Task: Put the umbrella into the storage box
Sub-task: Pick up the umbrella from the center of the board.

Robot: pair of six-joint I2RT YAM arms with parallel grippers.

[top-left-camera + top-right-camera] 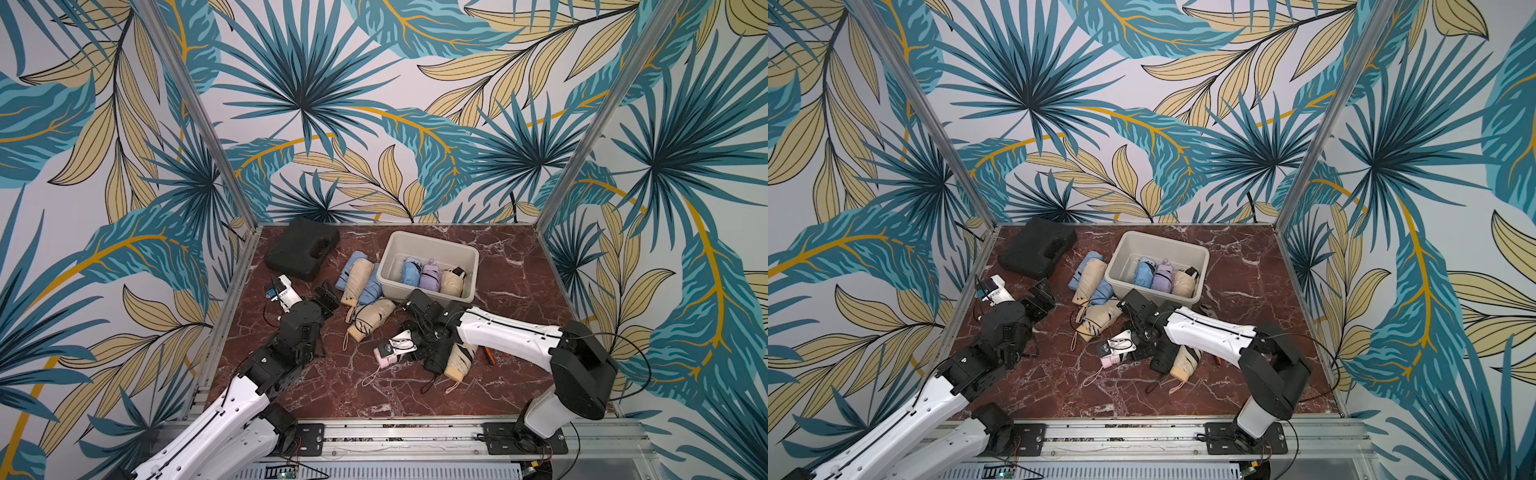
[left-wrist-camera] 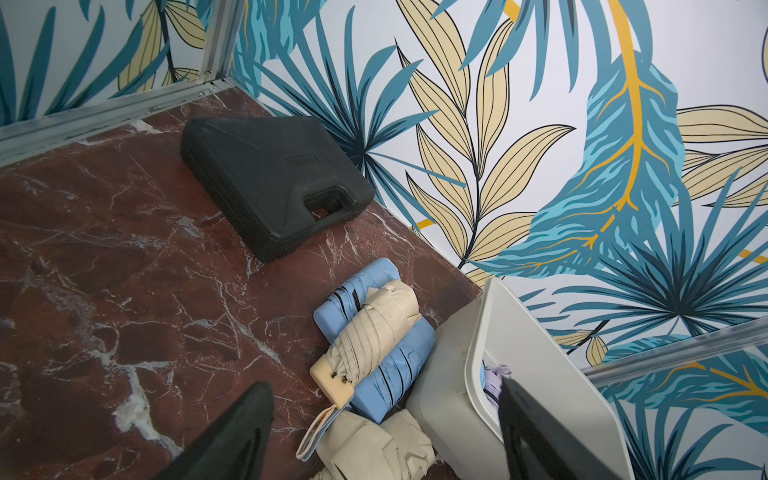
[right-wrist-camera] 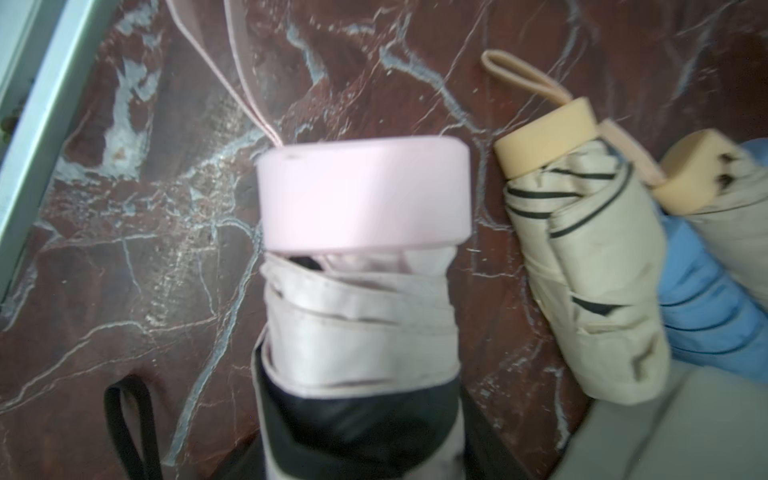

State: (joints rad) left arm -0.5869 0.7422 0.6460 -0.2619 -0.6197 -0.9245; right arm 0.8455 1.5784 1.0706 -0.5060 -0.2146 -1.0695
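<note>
A folded pink umbrella [image 3: 361, 199] with a pink handle cap lies low over the marble table. My right gripper [image 3: 361, 436] is shut on its canopy; the cap shows in a top view [image 1: 383, 358] beside the gripper [image 1: 409, 353]. The off-white storage box [image 1: 432, 237] stands at the back and holds a blue [image 1: 410, 270], a purple [image 1: 431, 276] and a beige umbrella [image 1: 452, 283]. My left gripper [image 1: 326, 297] hangs open left of the box with nothing between its fingers [image 2: 232, 436]. In the left wrist view the box wall [image 2: 444, 399] is close by.
A black hard case [image 1: 301, 247] lies at the back left. Blue and beige umbrellas [image 1: 358, 279] are stacked against the box's left side, and another beige one [image 1: 372, 318] lies in front of them. A black [image 1: 435, 360] and a beige umbrella [image 1: 461, 362] lie under my right arm.
</note>
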